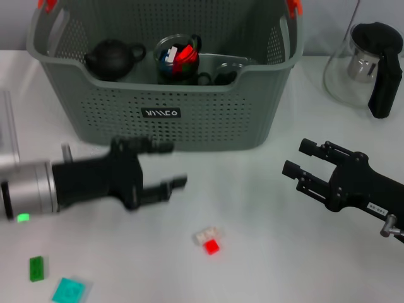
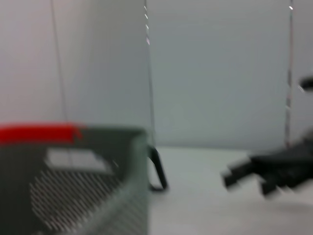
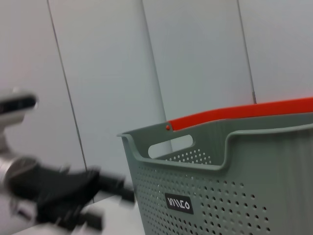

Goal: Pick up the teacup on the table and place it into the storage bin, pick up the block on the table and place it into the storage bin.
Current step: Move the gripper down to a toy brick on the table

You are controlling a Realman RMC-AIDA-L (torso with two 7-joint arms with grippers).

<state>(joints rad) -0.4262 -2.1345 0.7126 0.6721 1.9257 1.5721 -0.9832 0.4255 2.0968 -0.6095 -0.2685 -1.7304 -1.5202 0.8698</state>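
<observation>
The storage bin (image 1: 189, 120) stands at the back centre, grey-green and perforated, with orange handle ends; it also fills part of the left wrist view (image 2: 73, 191) and the right wrist view (image 3: 230, 191). No teacup stands on the table; inside the bin a glass cup (image 1: 177, 59) holds coloured pieces. A red and white block (image 1: 208, 241) lies on the table in front. My left gripper (image 1: 167, 165) hovers open and empty in front of the bin, up and left of that block. My right gripper (image 1: 297, 158) is open and empty, off to the block's right.
A black teapot (image 1: 112, 58) and another glass vessel (image 1: 224, 69) sit in the bin. A glass pitcher with black handle (image 1: 372, 63) stands at the back right. A green block (image 1: 36, 268) and a teal block (image 1: 68, 291) lie at the front left.
</observation>
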